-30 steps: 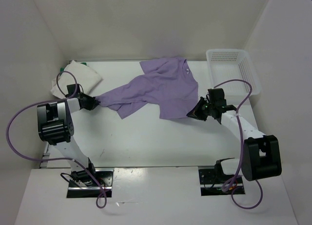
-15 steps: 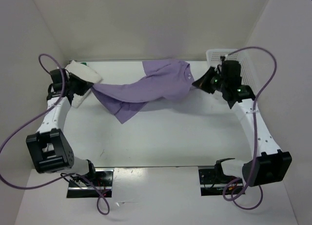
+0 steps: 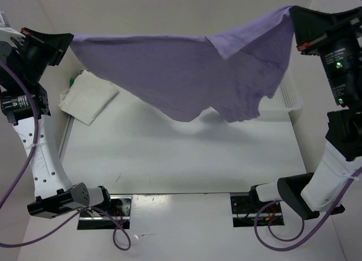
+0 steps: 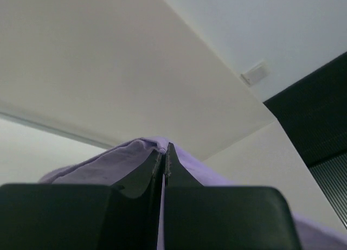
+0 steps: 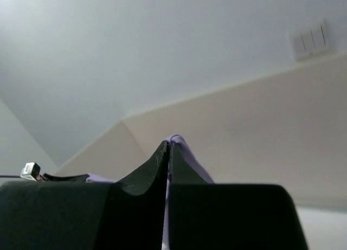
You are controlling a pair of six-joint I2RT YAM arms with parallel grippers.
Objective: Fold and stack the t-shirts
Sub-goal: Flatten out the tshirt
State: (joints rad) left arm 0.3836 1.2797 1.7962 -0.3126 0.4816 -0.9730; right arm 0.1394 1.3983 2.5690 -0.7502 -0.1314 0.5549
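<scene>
The lavender t-shirt (image 3: 192, 74) hangs stretched high above the table between both arms. My left gripper (image 3: 67, 39) is shut on its left edge, and my right gripper (image 3: 293, 13) is shut on its right edge. Both wrist views look upward: purple cloth (image 4: 130, 155) bulges over the closed left fingertips, and a small purple fold (image 5: 179, 144) pokes out above the closed right fingertips. A folded white t-shirt (image 3: 87, 95) lies at the table's back left, with a sliver of green t-shirt (image 3: 72, 81) showing under its far edge.
A white perforated basket (image 3: 285, 99) stands at the back right, mostly hidden behind the hanging shirt. The white table (image 3: 181, 153) lies below, walled by white panels at the back and both sides.
Both arms have risen sharply, lifting the lavender shirt off the table and spreading it wide in the air. One second ago it lay crumpled on the table, and the left gripper closed on it since.
</scene>
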